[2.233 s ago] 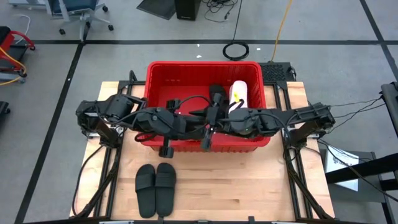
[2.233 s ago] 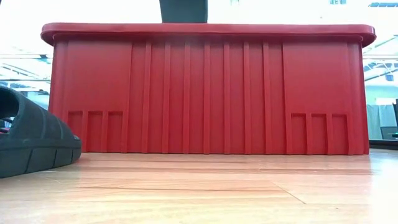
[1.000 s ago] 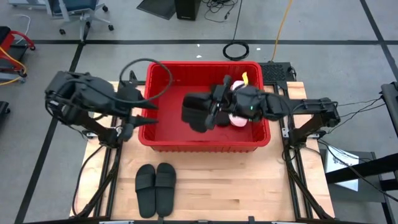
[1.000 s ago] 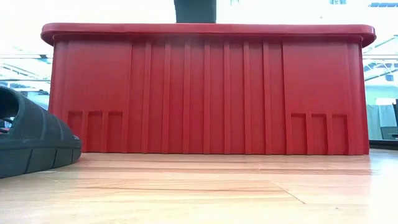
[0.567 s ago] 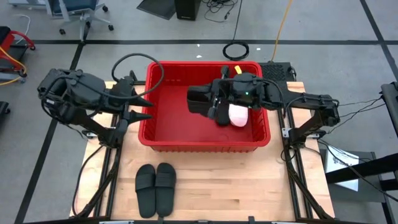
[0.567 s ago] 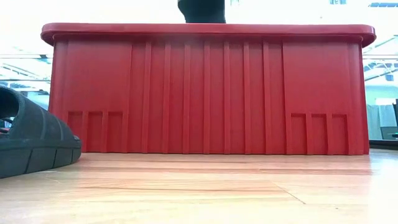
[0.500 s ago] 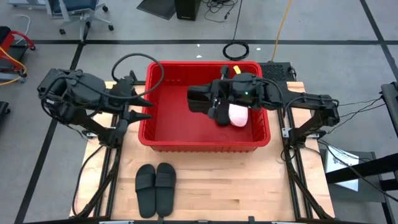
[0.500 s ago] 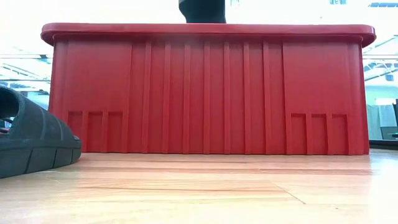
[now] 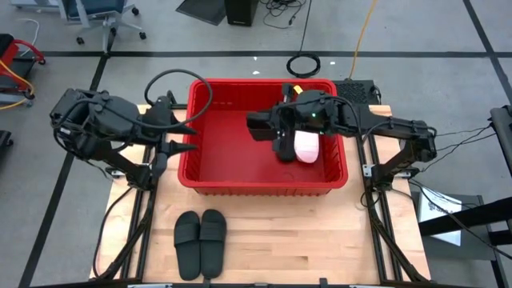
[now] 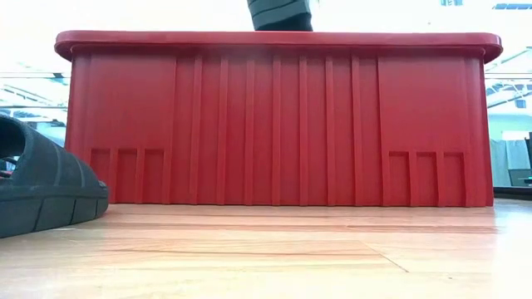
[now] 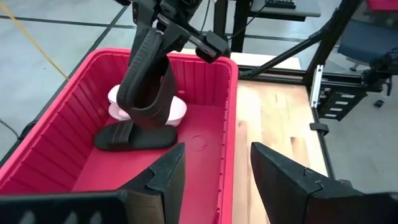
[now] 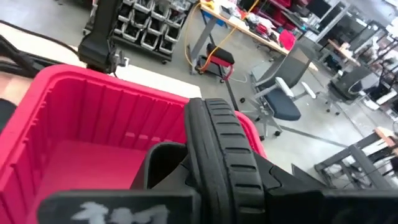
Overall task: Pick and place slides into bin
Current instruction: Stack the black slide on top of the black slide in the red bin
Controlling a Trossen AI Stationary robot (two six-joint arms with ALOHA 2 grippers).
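grey floor and office chairs surround your wooden table (image 9: pixel 320 240), with the red bin (image 9: pixel 206 172) sitting at its far middle.

your right gripper (image 9: pixel 278 134) is held above the bin's interior, its arm reaching in over the right rim with the wrist bent toward the centre. its fingers are pinched on a black slide (image 11: pixel 148 81), which hangs on edge, sole outward, clear of the bin floor; in the right wrist view the ribbed sole (image 12: pixel 219 155) fills the space between the fingers. in the low view the slide's end (image 10: pixel 280 13) pokes up just above the bin's rim (image 10: pixel 274 38).

below the held slide, another black slide (image 11: pixel 134 136) lies flat on the bin floor, and a pale pink slide (image 9: pixel 307 146) rests just beside it, near the right wall.

your left gripper (image 9: pixel 182 138) waits outside the bin, just beside its left wall, arm folded back over the table's left edge. its two fingers (image 11: pixel 166 177) are spread apart with nothing between them, pointing toward the bin.

on the near part of the table, well apart from the bin, a pair of black slides (image 9: pixel 200 240) lies side by side, touching.
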